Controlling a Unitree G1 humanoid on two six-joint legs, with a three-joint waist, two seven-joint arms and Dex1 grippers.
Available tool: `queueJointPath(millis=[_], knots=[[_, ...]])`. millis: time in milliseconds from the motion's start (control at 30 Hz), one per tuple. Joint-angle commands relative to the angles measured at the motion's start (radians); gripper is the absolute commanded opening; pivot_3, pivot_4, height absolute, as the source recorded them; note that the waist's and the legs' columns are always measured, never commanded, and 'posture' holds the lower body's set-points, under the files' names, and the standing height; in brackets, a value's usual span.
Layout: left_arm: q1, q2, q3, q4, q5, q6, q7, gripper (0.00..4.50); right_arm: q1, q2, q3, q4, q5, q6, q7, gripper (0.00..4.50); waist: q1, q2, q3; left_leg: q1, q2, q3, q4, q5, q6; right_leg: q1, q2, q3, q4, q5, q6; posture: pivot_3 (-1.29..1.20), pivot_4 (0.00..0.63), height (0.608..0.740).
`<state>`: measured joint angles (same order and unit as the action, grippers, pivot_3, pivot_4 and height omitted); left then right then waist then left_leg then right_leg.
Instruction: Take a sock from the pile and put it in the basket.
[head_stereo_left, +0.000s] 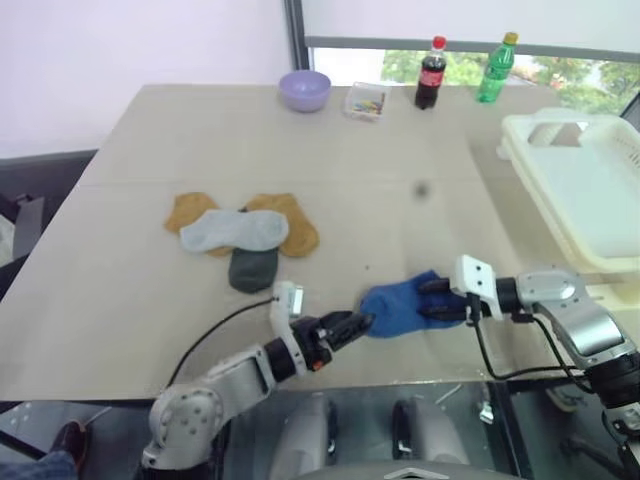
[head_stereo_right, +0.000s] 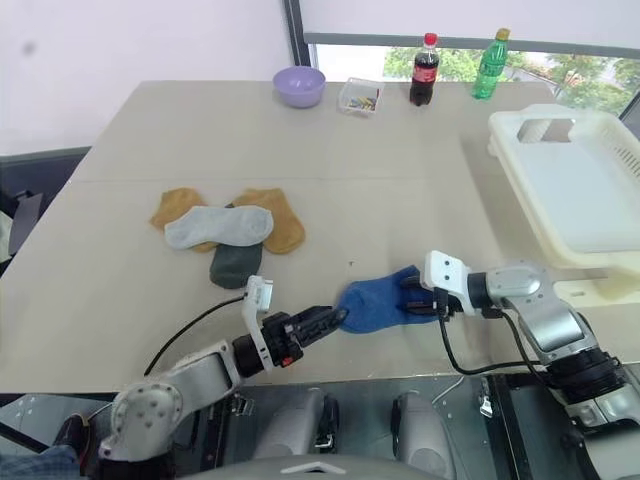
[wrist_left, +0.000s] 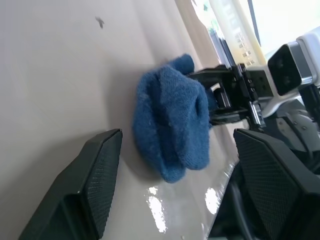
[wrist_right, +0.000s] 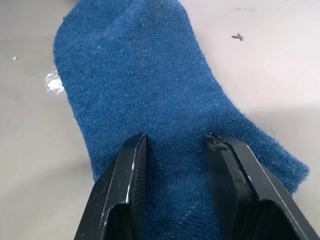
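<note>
a blue sock (head_stereo_left: 400, 306) lies on the beige table (head_stereo_left: 130, 270) near its front edge, at about 5 o'clock from the table's middle. the right gripper (head_stereo_left: 436, 300) comes in from 3 o'clock and has its two black fingers (wrist_right: 131, 165) apart on one end of the sock, the blue cloth flat between them. the left gripper (head_stereo_left: 352, 324) points at the sock's other end from 8 o'clock; its jaws stand wide apart, with the sock's end in the gap between them and neither pad touching it in the left wrist view.

the pile (head_stereo_left: 243, 232) sits at 10 o'clock from the blue sock, well apart from it: two mustard-orange socks, a light grey one laid across them and a dark grey one at the near side. the white basket (head_stereo_left: 590, 190) rests at the table's right edge, at 2 o'clock from the blue sock. along the far edge stand a lilac bowl (head_stereo_left: 304, 90), a small clear box (head_stereo_left: 365, 101), a cola bottle (head_stereo_left: 431, 73) and a green bottle (head_stereo_left: 497, 68).
</note>
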<state>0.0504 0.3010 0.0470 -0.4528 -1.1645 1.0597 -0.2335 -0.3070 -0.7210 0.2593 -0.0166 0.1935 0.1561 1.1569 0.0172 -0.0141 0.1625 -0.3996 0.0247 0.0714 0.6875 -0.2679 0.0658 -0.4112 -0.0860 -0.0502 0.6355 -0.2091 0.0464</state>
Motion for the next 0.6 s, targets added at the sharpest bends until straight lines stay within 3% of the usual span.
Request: queueJointPath(millis=[33,233,467,600], knots=[[-0.055,-0.005,-0.042,0.079,-0.023,0.074,0.016,3.89,0.025,0.001,0.028,0.003,-0.039,0.033,-0.008,1.91,-0.001,-0.001,-0.002,0.0,0.0,0.0,0.0,0.0,0.0,0.0,0.0,0.0,0.0,0.0,0.0,0.0,0.15,0.733],[-0.177,-0.031,-0.096,0.295,-0.025,0.142,-0.131,3.89,0.032,0.004,0.032,-0.021,-0.049,0.056,-0.018,1.91,-0.002,-0.001,-0.011,0.001,0.0,0.001,0.0,0.0,0.0,0.0,0.0,0.0,0.0,0.002,-0.003,0.0,0.15,0.733],[-0.255,-0.07,0.036,0.396,-0.26,0.232,-0.16,3.89,0.036,0.001,0.008,-0.023,-0.055,0.066,-0.04,1.91,-0.002,0.0,-0.012,0.0,0.0,0.0,-0.001,0.0,0.0,0.0,-0.001,0.0,0.0,0.002,-0.003,0.0,0.15,0.733],[-0.305,-0.098,0.047,0.417,-0.35,0.253,-0.15,3.89,0.024,0.017,-0.002,-0.017,-0.056,0.073,-0.067,1.91,-0.003,-0.001,-0.012,0.0,0.0,0.0,-0.001,0.0,0.0,0.0,-0.002,0.0,0.0,0.002,-0.003,0.0,0.15,0.733]])
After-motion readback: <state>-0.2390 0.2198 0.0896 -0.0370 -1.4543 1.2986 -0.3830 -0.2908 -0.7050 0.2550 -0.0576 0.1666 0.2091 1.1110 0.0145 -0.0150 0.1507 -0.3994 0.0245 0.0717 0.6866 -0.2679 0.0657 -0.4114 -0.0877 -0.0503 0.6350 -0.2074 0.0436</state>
